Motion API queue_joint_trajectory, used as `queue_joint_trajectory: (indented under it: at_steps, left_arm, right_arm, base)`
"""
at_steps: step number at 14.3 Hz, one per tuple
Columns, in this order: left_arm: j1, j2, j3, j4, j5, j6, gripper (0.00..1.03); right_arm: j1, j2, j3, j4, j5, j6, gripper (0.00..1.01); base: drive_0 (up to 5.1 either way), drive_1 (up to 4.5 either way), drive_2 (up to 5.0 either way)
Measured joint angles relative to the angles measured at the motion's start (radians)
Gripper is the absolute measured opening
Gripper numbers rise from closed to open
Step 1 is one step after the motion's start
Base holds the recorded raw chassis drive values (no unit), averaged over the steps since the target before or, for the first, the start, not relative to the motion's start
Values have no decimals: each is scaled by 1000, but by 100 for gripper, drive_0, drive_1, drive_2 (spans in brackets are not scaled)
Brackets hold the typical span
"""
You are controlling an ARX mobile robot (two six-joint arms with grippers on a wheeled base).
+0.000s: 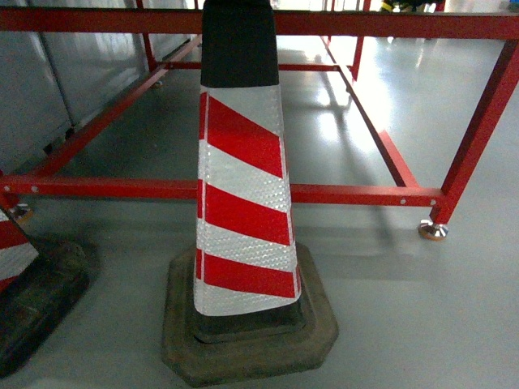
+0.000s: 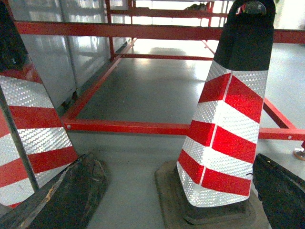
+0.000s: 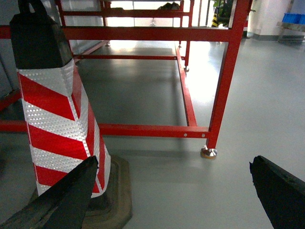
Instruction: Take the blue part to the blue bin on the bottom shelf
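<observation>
The blue part is out of view in every view, but a blue bin on a shelf shows at the top right of the right wrist view. My left gripper (image 2: 174,164) is open: its dark fingers (image 2: 281,191) stand wide apart at the lower corners of the left wrist view, and only grey floor and a cone's base lie between them. In the right wrist view my right gripper (image 3: 174,162) is open too, with its fingers (image 3: 281,193) spread over bare floor and holding nothing. Neither gripper shows in the head view.
A red-and-white striped traffic cone (image 1: 243,203) on a black rubber base stands close in front. A second cone (image 2: 28,124) is at the left. Behind them runs a red tube frame (image 1: 349,194) with a metal foot (image 1: 432,230). Small blue shapes (image 3: 291,18) sit far back right.
</observation>
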Motion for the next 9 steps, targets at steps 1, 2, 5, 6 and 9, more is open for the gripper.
queue_joint_trajectory:
  at_steps: [1, 2, 5, 6, 9]
  left_arm:
    - [0, 0, 0, 0, 0, 0, 98]
    - [0, 0, 0, 0, 0, 0, 98]
    - [0, 0, 0, 0, 0, 0, 98]
    - [0, 0, 0, 0, 0, 0, 98]
    - [0, 0, 0, 0, 0, 0, 98]
  right_arm:
    - [0, 0, 0, 0, 0, 0, 98]
    - [0, 0, 0, 0, 0, 0, 98]
    - [0, 0, 0, 0, 0, 0, 98]
    - [0, 0, 0, 0, 0, 0, 98]
    - [0, 0, 0, 0, 0, 0, 98]
  base:
    - [0, 0, 0]
    - [0, 0, 0]
    - [0, 0, 0]
    - [0, 0, 0]
    - [0, 0, 0]
